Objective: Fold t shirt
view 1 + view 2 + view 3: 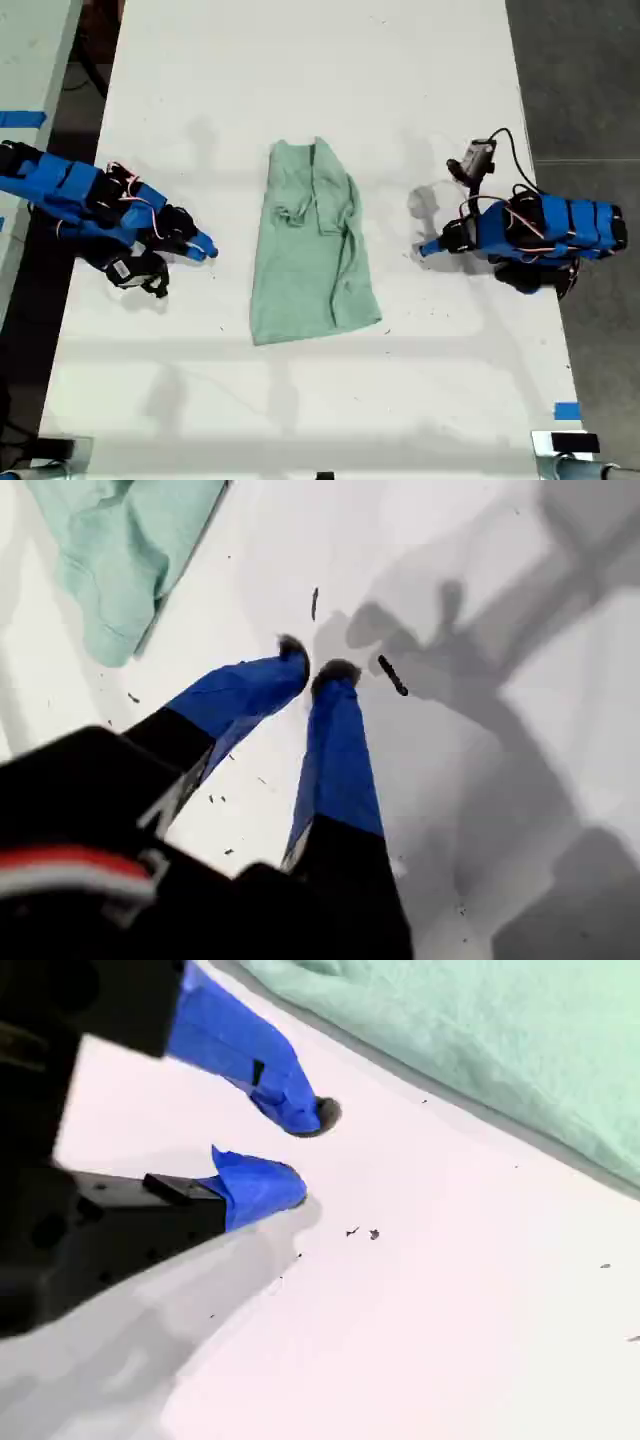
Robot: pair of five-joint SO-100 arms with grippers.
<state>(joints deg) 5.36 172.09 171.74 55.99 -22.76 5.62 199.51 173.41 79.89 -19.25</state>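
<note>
T shirt folded narrow mid-surface, both grippers off it and holding nothing.

The t shirt [313, 245] lies flat in the middle of the white surface [310, 80] as a long narrow strip, sleeve flaps turned in over the upper half, so I'd judge the side folds are in and the end-to-end fold is what's left. My first gripper [312, 670] points down at bare surface, a shirt corner [105, 630] near but apart; jaws nearly clenched, tips almost touching, nothing between them. My second gripper [300, 1150] sits low beside a long shirt edge [480, 1050], jaws slightly parted, empty. Wrist views don't settle which arm is which. One arm each side of the shirt suits a two-sided pickup.
</note>
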